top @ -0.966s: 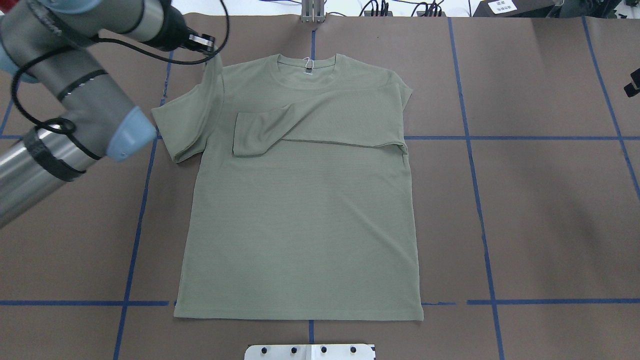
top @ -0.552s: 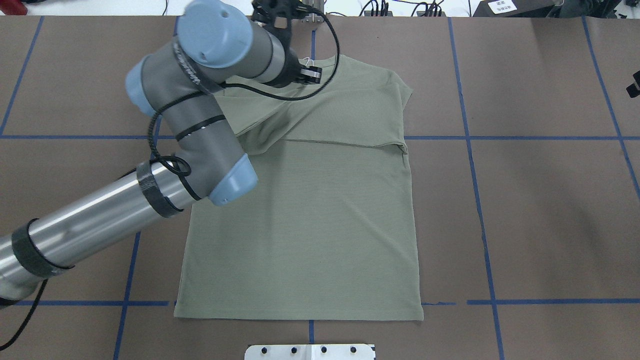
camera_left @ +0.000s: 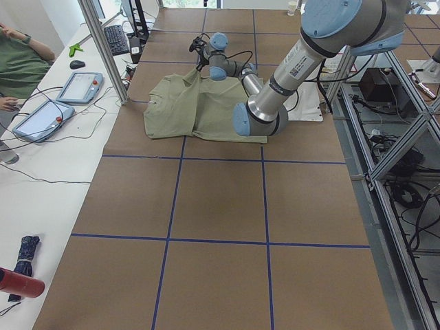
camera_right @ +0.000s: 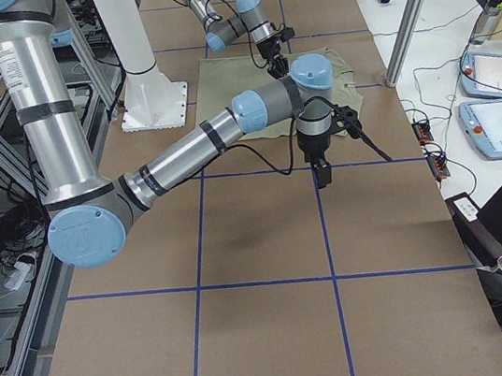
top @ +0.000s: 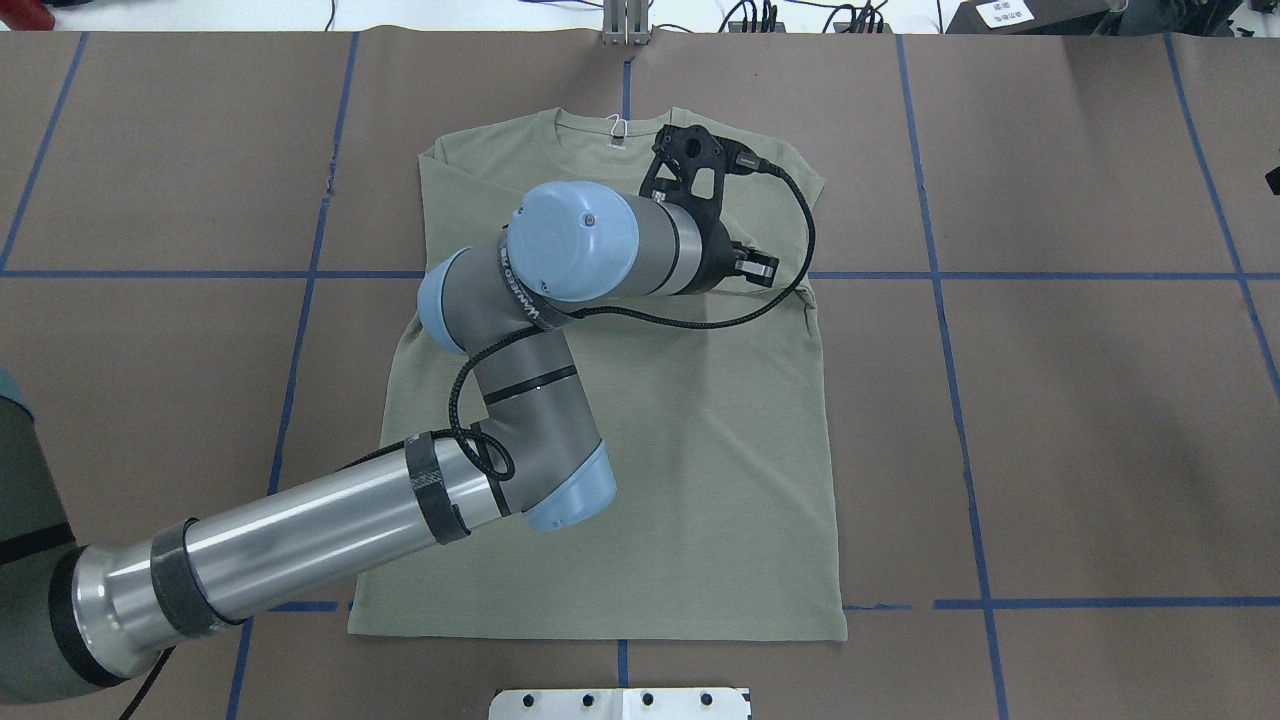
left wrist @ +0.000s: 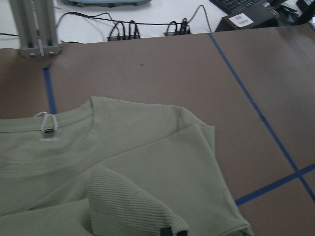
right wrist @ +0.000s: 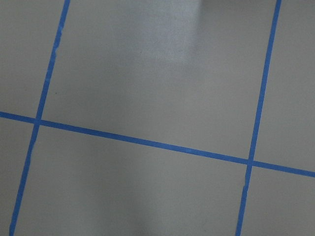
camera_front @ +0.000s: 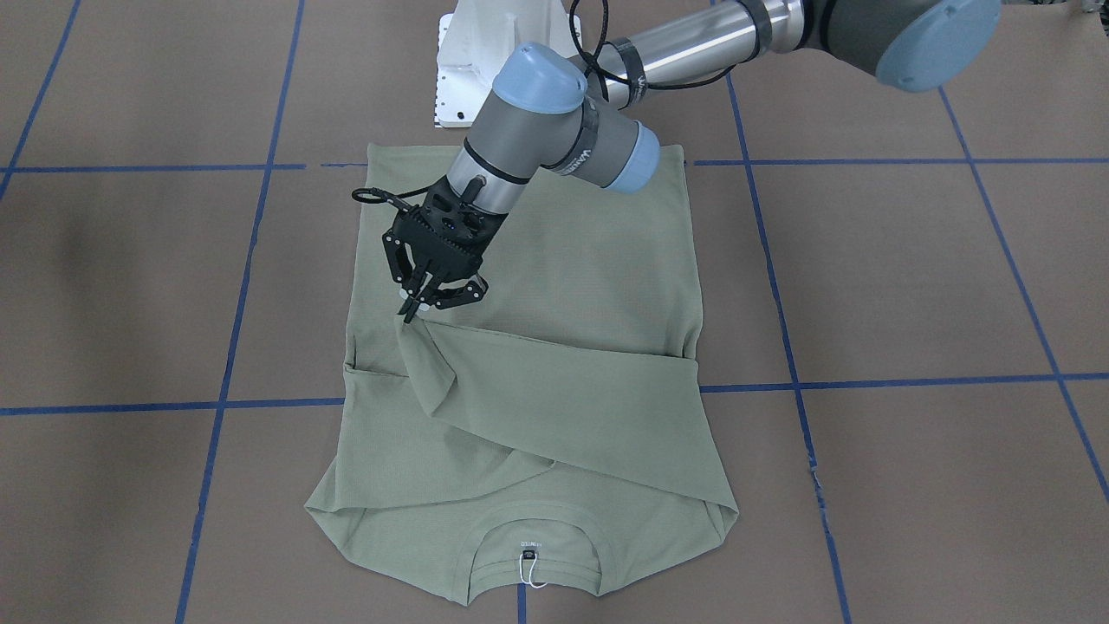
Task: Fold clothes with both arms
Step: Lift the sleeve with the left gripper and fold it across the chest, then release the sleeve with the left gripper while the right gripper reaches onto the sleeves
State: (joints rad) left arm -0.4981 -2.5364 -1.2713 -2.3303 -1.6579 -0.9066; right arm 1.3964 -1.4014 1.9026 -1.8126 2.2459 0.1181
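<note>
The sage-green shirt (camera_front: 563, 260) lies flat, front up, neck toward the far edge (top: 700, 450). My left arm reaches across it. The left gripper (camera_front: 416, 309) is shut on the end of the shirt's right sleeve (camera_front: 429, 364), held a little above the chest near the shirt's left side. That sleeve and shoulder panel drape over the chest. In the left wrist view the pinched sleeve fold (left wrist: 133, 206) sits low, with the neck tag (left wrist: 47, 123) beyond. The right gripper (camera_right: 322, 172) hangs over bare table beside the shirt; I cannot tell whether it is open or shut.
Brown table cover with a blue tape grid (top: 940, 275). White pedestal base (camera_front: 485, 52) at the near edge. A metal post (top: 625, 25) and cables stand at the far edge. Beyond it, tablets (camera_left: 79, 86) lie on a side table where a person (camera_left: 20, 62) sits.
The left arm swept from the shirt's far right shoulder across to its left side, carrying the right sleeve over the chest. The shirt's right edge is now folded in.
</note>
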